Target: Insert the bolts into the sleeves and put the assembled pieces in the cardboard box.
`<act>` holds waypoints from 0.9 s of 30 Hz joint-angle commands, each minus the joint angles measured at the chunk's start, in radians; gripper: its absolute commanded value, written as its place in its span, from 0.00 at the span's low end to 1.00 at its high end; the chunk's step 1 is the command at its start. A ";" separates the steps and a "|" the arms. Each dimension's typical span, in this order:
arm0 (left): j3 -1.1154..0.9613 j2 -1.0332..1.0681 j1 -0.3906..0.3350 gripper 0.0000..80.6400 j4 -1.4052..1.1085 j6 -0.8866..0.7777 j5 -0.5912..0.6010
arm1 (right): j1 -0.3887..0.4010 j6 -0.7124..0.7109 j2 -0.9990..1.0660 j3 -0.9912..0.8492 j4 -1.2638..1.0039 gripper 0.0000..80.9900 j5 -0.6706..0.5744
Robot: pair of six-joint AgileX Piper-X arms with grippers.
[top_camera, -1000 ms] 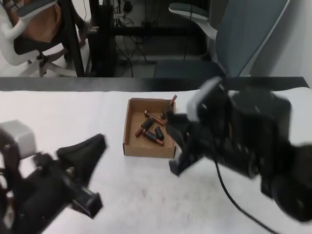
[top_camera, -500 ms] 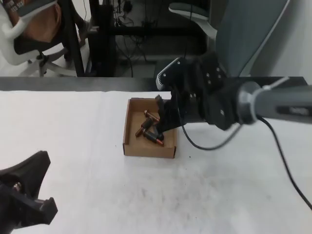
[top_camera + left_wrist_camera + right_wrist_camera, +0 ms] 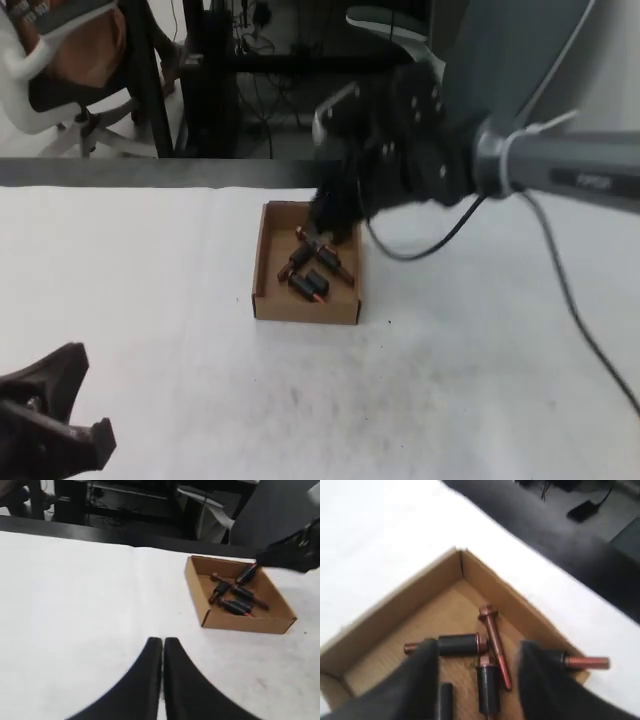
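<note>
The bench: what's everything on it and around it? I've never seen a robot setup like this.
Bench: one, white top, across the foreground.
Cardboard box: one, brown, open, mid-bench.
Bolt-and-sleeve pieces: several, copper bolts with black sleeves, in the box; exact count unclear.
Grey-blue chair: one, behind the bench.
White chair: one, behind the bench, far corner.
Right gripper: one, black, open, above the box.
Left gripper: one, black, shut, low over the bench's near side.

Right arm point(image 3: 560, 178): grey tube, black wrist, black cable point(image 3: 566, 292).
</note>
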 commanded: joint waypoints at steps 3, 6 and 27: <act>-0.008 -0.009 0.014 0.02 0.008 0.056 -0.154 | 0.003 -0.057 -0.276 -0.013 0.009 0.07 -0.018; -0.008 -0.003 0.066 0.02 0.036 0.062 -0.137 | -0.012 -0.078 -0.439 -0.013 0.040 0.07 0.022; 0.007 0.045 0.290 0.02 -0.123 0.071 0.337 | -0.112 -0.018 -1.612 0.816 0.185 0.01 0.275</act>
